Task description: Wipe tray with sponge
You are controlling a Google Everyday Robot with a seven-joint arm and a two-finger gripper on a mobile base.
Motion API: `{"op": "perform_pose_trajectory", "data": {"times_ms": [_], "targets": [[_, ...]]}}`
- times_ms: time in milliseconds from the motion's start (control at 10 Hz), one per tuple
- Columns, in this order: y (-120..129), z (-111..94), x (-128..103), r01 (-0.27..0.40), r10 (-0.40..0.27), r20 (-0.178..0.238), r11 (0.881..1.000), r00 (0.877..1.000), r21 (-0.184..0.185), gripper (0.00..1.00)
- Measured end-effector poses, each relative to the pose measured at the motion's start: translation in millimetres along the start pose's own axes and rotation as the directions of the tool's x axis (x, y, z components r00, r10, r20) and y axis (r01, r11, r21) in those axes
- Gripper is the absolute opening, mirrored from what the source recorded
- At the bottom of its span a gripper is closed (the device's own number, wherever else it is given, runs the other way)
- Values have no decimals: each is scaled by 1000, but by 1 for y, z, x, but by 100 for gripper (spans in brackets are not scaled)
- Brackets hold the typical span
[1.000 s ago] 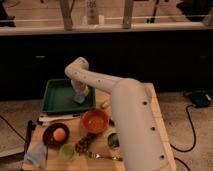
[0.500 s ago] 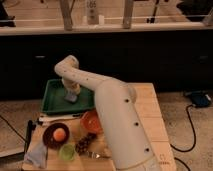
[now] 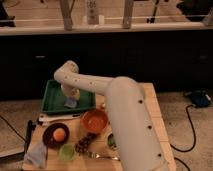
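Note:
A green tray (image 3: 54,95) sits at the back left of the wooden table. My white arm reaches from the lower right across to it. My gripper (image 3: 71,98) points down inside the tray, near its front middle. Under it lies a pale blue sponge (image 3: 70,103) on the tray floor, with a yellowish part just above it. The gripper touches or presses on the sponge.
An orange bowl (image 3: 94,120) stands just in front of the tray. A dark bowl holding an orange (image 3: 56,135), a green cup (image 3: 66,152), grapes (image 3: 85,143) and a blue cloth (image 3: 38,154) lie at the front left. A pale utensil (image 3: 60,118) lies along the tray's front edge.
My gripper and the sponge have moved left across the tray. The arm's elbow swung left.

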State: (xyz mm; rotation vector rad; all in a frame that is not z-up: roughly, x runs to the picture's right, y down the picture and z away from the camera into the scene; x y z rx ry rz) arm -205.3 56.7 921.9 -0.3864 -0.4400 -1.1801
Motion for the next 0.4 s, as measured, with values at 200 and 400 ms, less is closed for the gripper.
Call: {"op": "perform_pose_trajectory", "data": {"times_ms": [200, 400], "targets": [[14, -1, -7, 0, 0, 9, 1000, 1000, -17, 1], [34, -2, 2, -37, 37, 4, 999, 999, -40, 1]]}}
